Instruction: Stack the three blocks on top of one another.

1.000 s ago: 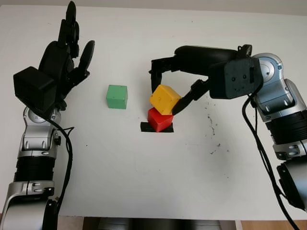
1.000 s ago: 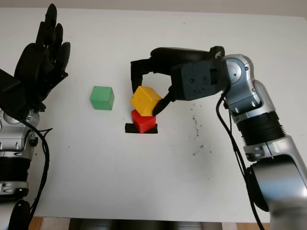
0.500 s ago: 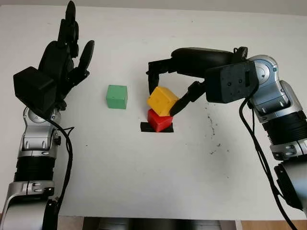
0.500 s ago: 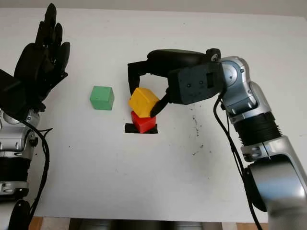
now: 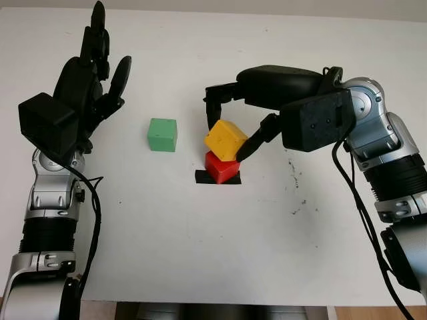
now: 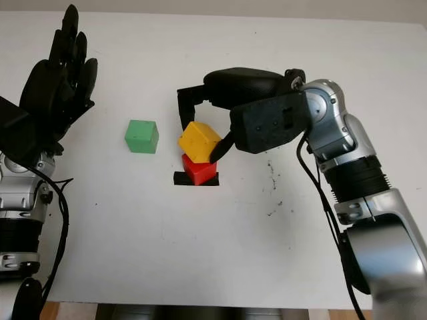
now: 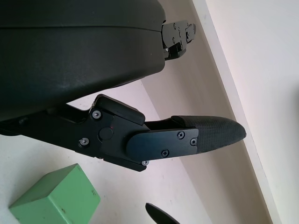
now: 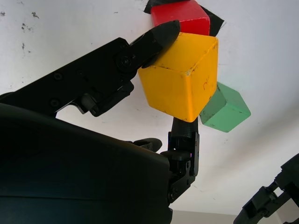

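Beside the red block (image 5: 221,167), green block (image 5: 163,135) stands apart.

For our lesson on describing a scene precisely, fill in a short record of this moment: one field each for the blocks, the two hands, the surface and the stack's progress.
yellow block: tilted, gripped, lower edge just above the red block
red block: on the black tape patch
green block: alone on the table, apart from the other two
right hand: fingers closed on the yellow block
left hand: open, raised over the table's left side
table: white, with dark specks near the right arm
stack progress: second block not yet level; green block untouched
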Controlling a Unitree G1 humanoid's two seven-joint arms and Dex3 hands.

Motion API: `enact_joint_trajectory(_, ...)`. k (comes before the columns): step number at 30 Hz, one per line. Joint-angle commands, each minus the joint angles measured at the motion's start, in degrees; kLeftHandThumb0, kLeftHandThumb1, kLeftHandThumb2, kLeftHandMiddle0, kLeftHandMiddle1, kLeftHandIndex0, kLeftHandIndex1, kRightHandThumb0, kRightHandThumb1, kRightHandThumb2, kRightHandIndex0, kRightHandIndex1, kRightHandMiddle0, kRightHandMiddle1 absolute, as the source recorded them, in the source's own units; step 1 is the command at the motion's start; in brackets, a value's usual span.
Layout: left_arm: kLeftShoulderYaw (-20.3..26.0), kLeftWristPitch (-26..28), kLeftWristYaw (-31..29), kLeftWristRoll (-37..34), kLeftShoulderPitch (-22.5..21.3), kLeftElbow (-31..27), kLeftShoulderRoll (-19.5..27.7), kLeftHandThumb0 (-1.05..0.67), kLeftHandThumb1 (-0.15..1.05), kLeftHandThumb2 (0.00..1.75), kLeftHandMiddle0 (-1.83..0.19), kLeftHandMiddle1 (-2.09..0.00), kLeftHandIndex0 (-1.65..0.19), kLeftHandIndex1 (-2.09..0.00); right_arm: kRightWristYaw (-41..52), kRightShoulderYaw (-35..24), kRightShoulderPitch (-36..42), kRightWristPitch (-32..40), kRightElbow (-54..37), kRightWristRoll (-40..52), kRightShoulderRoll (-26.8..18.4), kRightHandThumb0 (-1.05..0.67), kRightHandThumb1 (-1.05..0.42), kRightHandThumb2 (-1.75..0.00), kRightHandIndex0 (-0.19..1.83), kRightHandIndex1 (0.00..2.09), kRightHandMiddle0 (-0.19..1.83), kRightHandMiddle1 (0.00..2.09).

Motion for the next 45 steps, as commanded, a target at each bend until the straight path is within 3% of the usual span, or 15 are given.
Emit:
enact_joint_trajectory(1, 0.0, -0.2, 0.2, 0.1, 0.5, -0.7, 0.0, -0.83, 1.05, 0.52, 0.18, -0.05, 0.19, -0.05, 0.2, 1.0, 0.4, -0.6, 0.2, -0.2, 0.0, -0.49, -0.97, -0.06, 0.36, 0.04, 0.39, 1.6)
enact_joint_trajectory(28, -0.3, -0.4, 0.3, 0.7, 0.6, -0.6, 0.1, -0.84, 1.05, 0.53, 0.19, -0.05, 0.19, -0.02, 1.5, 0.7, 1.3, 2.2, -0.1, 1.5, 0.9, -0.51, -0.99, -0.06, 0.34, 0.04, 0.37, 1.57)
enact_joint_trajectory(37, -0.4, -0.9, 0.3, 1.3, 0.7, -0.3, 0.2, -0.84, 1.05, 0.55, 0.19, -0.05, 0.19, -0.04, 2.5, 0.9, 1.2, 3.7, -0.7, 1.3, 0.7, -0.55, -0.95, -0.05, 0.28, 0.02, 0.24, 1.27)
enact_joint_trajectory(45, -0.3, -0.7, 0.3, 1.2, 0.7, -0.5, 0.0, -0.85, 1.05, 0.54, 0.19, -0.05, 0.19, -0.04, 2.8, 0.8, 1.3, 4.6, -1.4, 1.7, 0.8, -0.54, -0.94, -0.05, 0.27, 0.02, 0.24, 1.23)
